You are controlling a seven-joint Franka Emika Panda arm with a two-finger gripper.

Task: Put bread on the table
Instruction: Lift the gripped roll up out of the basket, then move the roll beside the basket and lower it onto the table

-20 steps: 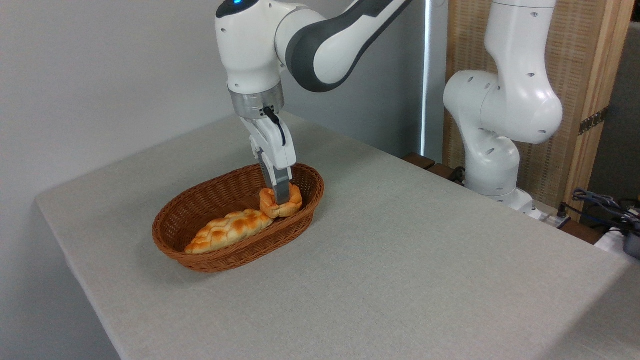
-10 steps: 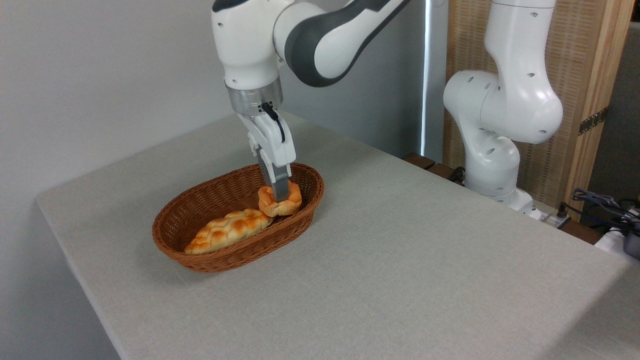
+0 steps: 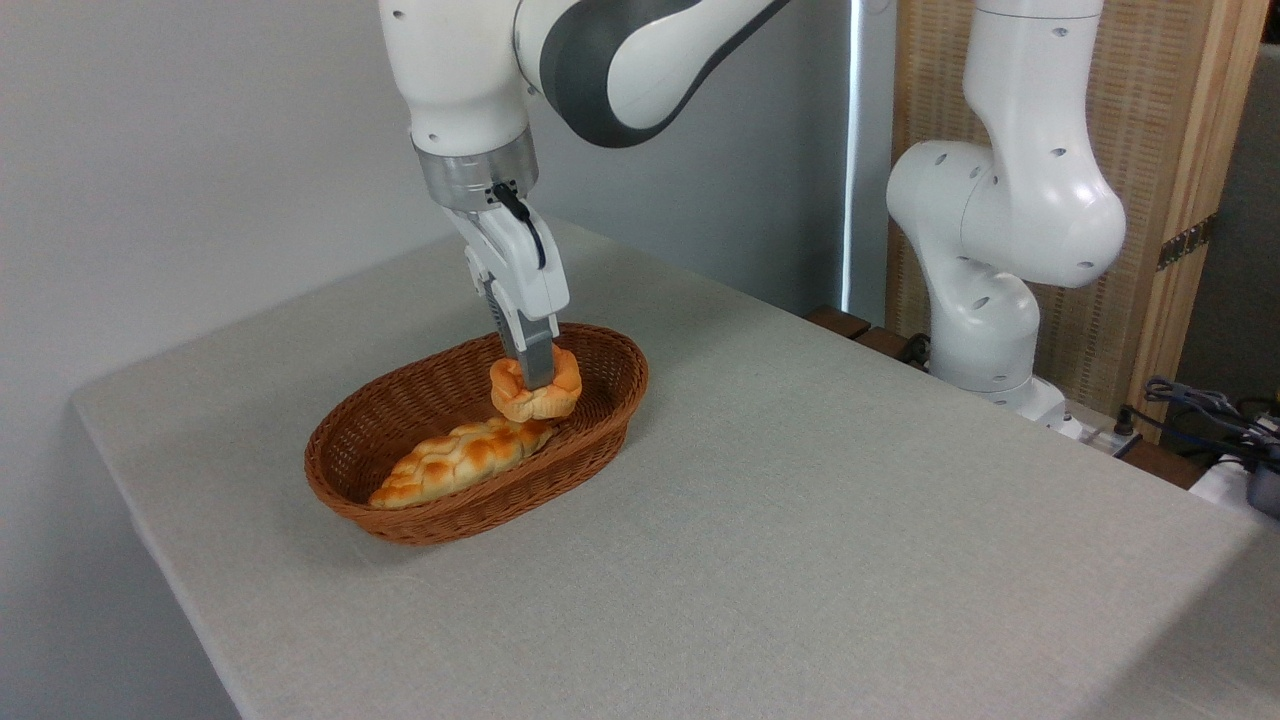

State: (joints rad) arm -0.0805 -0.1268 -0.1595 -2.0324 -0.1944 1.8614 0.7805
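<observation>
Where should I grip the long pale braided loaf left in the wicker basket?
Grip the long pale braided loaf across its narrow middle, from straight above, jaws crosswise. It lies flat and low in the brown oval wicker basket, whose wall blocks side approaches.

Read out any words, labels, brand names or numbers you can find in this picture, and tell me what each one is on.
None can be read.
The robot arm, its hand, the bread it holds, the braided loaf, the wicker basket and the table show no print or label.
The cables and gear at far right are too small to tell.
</observation>
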